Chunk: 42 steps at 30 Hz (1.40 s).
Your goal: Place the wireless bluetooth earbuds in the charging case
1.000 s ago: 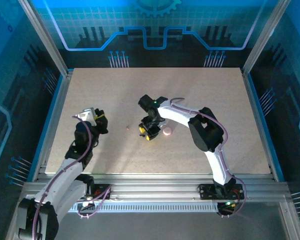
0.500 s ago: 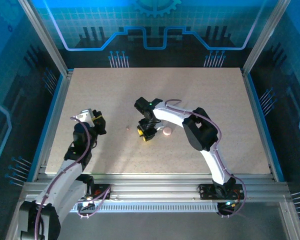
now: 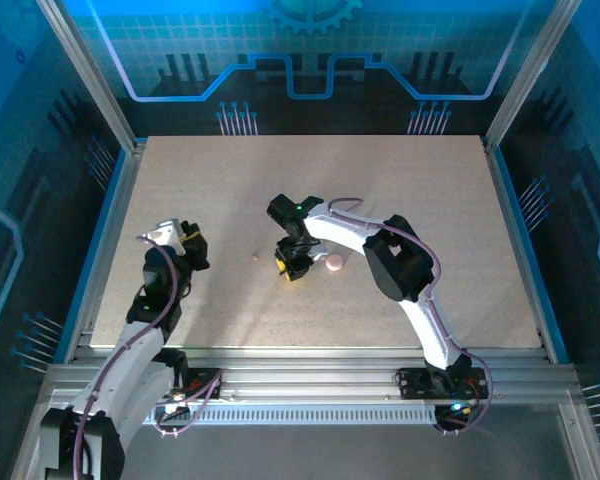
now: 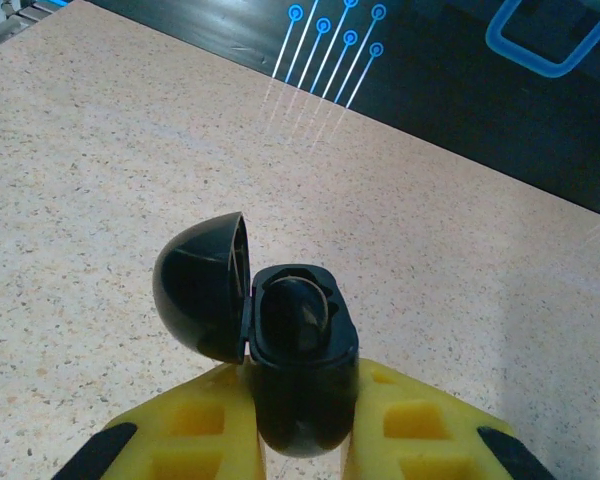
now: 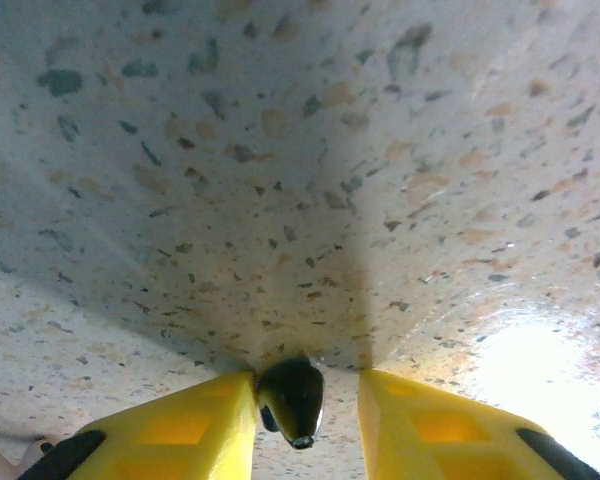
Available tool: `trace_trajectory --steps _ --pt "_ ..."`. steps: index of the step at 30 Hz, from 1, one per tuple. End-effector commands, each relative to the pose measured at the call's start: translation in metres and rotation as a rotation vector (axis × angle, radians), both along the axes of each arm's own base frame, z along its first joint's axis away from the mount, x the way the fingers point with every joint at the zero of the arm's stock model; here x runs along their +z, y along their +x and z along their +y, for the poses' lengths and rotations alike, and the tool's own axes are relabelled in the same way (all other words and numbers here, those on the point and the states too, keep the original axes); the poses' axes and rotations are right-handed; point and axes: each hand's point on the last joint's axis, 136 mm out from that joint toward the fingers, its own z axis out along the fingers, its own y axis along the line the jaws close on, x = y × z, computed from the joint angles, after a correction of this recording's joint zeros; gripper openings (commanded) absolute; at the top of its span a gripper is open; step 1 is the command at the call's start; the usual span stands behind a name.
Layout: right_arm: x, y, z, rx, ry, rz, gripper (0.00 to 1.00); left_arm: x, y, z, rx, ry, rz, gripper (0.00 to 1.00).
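Observation:
My left gripper (image 4: 300, 405) is shut on the black charging case (image 4: 298, 375) and holds it upright above the table with its lid (image 4: 200, 285) swung open to the left. A black earbud (image 4: 298, 305) sits in one socket of the case. In the top view the left gripper (image 3: 191, 243) hovers at the table's left. My right gripper (image 3: 291, 267) points down at the table's middle. Another black earbud (image 5: 292, 393) lies between its yellow fingers (image 5: 195, 425), against the left one, with a gap to the right one. The jaws are narrow but open.
A pale pink round disc (image 3: 334, 264) lies just right of the right gripper. A tiny pale pink bit (image 3: 257, 256) lies on the speckled table (image 3: 400, 190) between the two grippers. Metal frame posts and blue walls enclose the table.
The right gripper has dropped onto the table and slid slightly left, its jaws narrowing around the black earbud. The left arm, still holding the case, has pulled back slightly to the left.

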Motion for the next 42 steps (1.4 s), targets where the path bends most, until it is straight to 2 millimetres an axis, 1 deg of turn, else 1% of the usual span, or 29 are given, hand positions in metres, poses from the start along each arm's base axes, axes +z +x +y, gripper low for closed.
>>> trace_trajectory --steps 1,7,13,17,23,29,34,38,42 --pt "-0.011 -0.001 -0.017 -0.008 -0.09 0.021 0.28 -0.004 -0.003 0.001 0.003 -0.02 0.004 0.15" --pt "-0.015 0.0 -0.019 0.0 -0.095 0.021 0.21 -0.004 -0.003 0.002 0.003 -0.019 0.005 0.15" --pt "-0.014 0.003 -0.022 0.018 -0.098 0.008 0.16 -0.003 -0.002 0.001 -0.005 -0.019 0.006 0.15" --pt "-0.007 0.006 -0.027 0.042 -0.104 -0.027 0.15 -0.004 -0.002 -0.004 -0.028 -0.03 0.005 0.15" --pt "0.014 0.018 -0.044 0.104 -0.133 -0.135 0.15 -0.007 0.001 -0.021 -0.116 -0.073 -0.013 0.15" --pt "0.046 0.035 -0.061 0.143 -0.158 -0.298 0.15 -0.003 0.006 -0.05 -0.29 -0.096 -0.058 0.15" --pt "0.074 0.043 -0.073 0.178 -0.16 -0.415 0.16 0.009 0.014 -0.079 -0.45 -0.099 -0.102 0.15" --pt "0.099 0.047 -0.083 0.193 -0.153 -0.531 0.16 0.015 0.015 -0.107 -0.578 -0.073 -0.144 0.15" --pt "0.125 0.051 -0.088 0.246 -0.145 -0.655 0.16 0.021 0.009 -0.143 -0.732 -0.019 -0.176 0.15"
